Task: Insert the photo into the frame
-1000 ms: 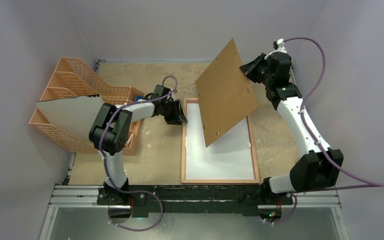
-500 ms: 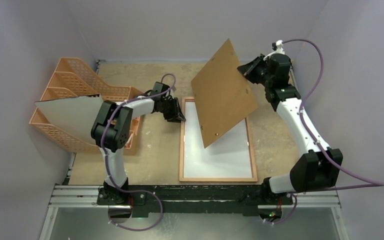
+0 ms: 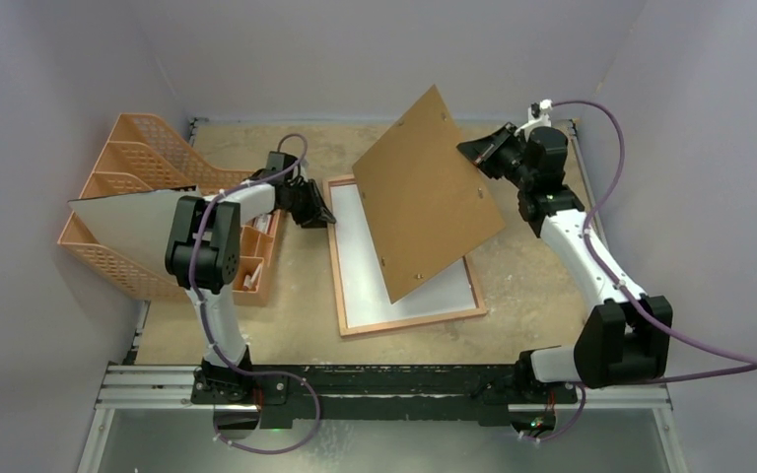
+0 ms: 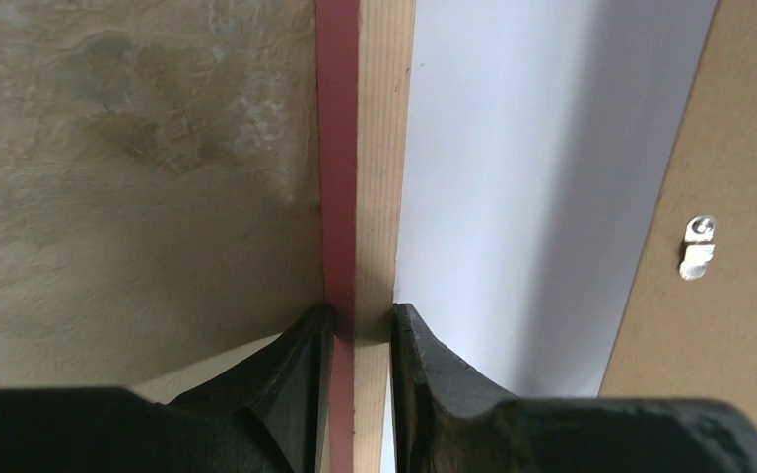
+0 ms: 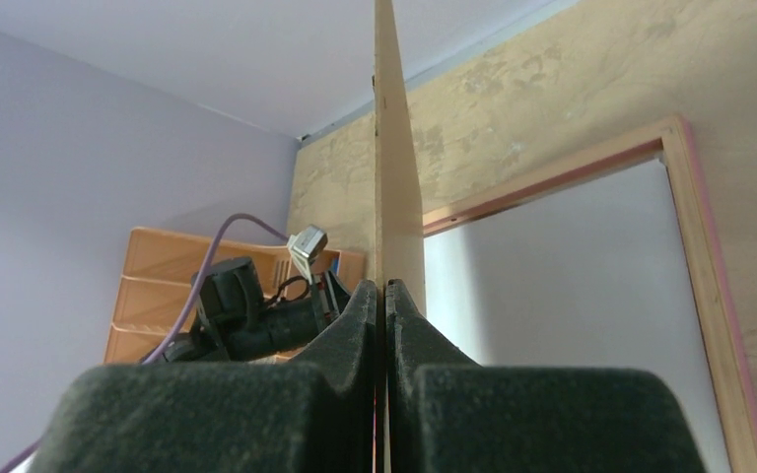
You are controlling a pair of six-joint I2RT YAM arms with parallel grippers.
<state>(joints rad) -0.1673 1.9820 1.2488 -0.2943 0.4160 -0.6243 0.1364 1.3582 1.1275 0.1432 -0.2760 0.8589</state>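
Observation:
The frame (image 3: 414,323) lies reverse side up on the table, skewed, with its tan rim and pink edge showing. A white sheet (image 3: 375,281) fills it; it looks like the photo's plain reverse, and no printed side shows. My left gripper (image 3: 321,217) is shut on the frame's far-left rim; in the left wrist view the gripper (image 4: 360,320) pinches the pink and tan rim (image 4: 355,148). My right gripper (image 3: 475,153) is shut on the brown backing board (image 3: 424,192), held tilted above the frame. The right wrist view shows the gripper (image 5: 385,291) clamping the board's edge (image 5: 389,148).
An orange file organiser (image 3: 148,148) stands at the left, with a greyish-white sheet (image 3: 138,232) leaning in it. The board carries a small metal clip (image 4: 697,246). Grey walls close in the back and sides.
My left gripper has dragged the frame's far-left corner to the left, so the frame has slid left and turned. My right gripper has shifted left with the board.

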